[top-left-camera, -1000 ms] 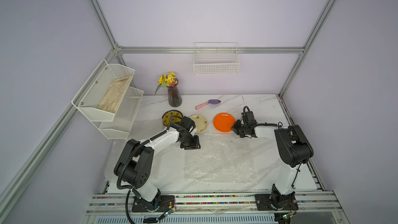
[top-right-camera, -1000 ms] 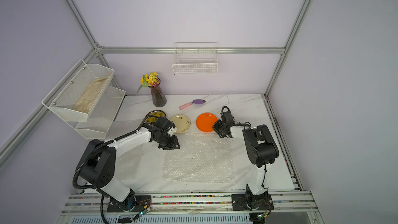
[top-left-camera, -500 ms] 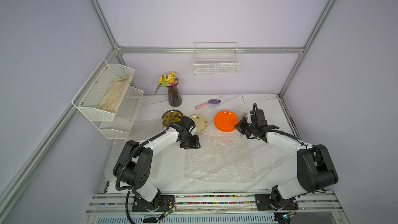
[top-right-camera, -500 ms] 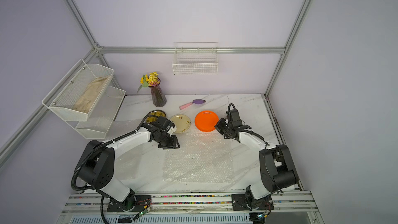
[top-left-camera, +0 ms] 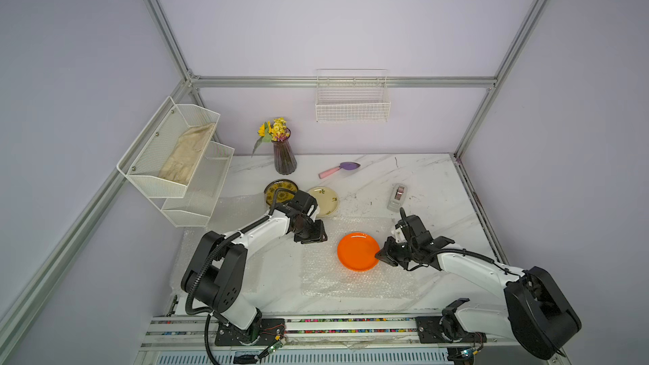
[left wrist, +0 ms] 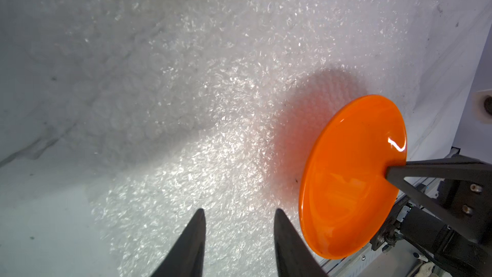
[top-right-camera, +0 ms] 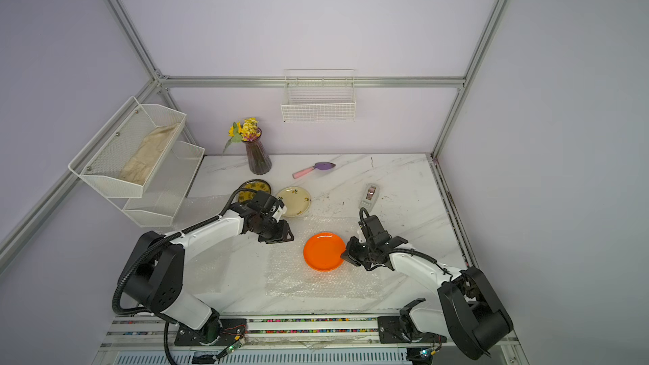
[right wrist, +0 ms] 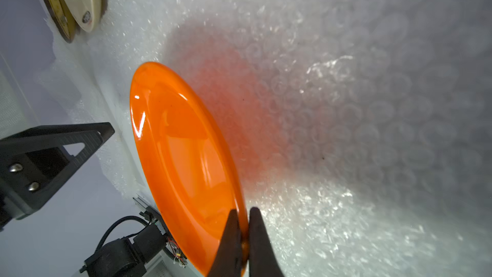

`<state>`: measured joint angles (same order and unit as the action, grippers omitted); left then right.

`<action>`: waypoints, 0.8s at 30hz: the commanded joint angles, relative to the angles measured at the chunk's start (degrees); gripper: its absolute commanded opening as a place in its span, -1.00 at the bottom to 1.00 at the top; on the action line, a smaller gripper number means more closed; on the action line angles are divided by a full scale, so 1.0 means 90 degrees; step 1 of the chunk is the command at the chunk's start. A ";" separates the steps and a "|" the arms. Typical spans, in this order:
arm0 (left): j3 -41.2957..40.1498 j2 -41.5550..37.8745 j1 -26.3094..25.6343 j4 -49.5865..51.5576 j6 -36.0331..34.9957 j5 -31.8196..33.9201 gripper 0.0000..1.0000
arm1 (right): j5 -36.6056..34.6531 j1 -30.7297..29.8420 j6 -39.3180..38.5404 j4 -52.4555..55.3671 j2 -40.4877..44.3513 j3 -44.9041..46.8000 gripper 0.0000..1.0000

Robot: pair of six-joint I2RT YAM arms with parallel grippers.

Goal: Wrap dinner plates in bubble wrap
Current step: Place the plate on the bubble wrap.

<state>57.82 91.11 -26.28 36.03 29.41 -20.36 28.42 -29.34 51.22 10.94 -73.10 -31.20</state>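
Right gripper [right wrist: 243,210]: clamped on the orange plate [right wrist: 186,155] rim; top views hide the pinch.
Left gripper [left wrist: 238,211]: jaws apart, empty, beside plate.
Bubble wrap [left wrist: 213,75]: beneath both grippers.
Hidden: yellow plate [top-left-camera: 277,187] partly behind left arm [top-left-camera: 260,231].

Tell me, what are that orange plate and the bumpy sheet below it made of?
The orange plate looks like glazed ceramic or glossy hard plastic: smooth, even colour with sharp white highlights. The look alone cannot settle which. The sheet looks like thin plastic bubble wrap: rows of small round air pockets, many glints, and a translucent whitish look.
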 commanded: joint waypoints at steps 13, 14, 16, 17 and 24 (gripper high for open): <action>-0.0058 0.0060 -0.0063 0.0087 0.0275 0.0003 -0.17 | 0.0064 -0.0060 -0.0406 -0.0379 -0.0298 0.0114 -1.00; -0.0054 0.0079 -0.0058 0.0111 0.0277 0.0015 -0.17 | 0.0148 -0.0060 -0.0412 -0.0385 -0.0252 0.0077 -1.00; -0.0038 0.0133 -0.0065 0.0141 0.0277 0.0064 -0.17 | 0.0361 -0.0074 -0.0403 -0.0459 -0.0283 0.0039 -1.00; -0.0029 0.0173 -0.0066 0.0147 0.0277 0.0084 -0.17 | 0.0434 -0.0079 -0.0387 -0.0538 -0.0336 0.0037 -1.00; 0.0046 0.0274 -0.0077 0.0213 0.0294 0.0060 -0.18 | 0.0308 -0.0128 -0.0635 -0.0373 -0.0742 -0.0121 -1.00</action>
<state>57.74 94.00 -26.72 37.45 31.00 -19.66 31.00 -30.20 47.11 6.22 -78.35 -30.44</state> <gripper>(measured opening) 0.412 0.081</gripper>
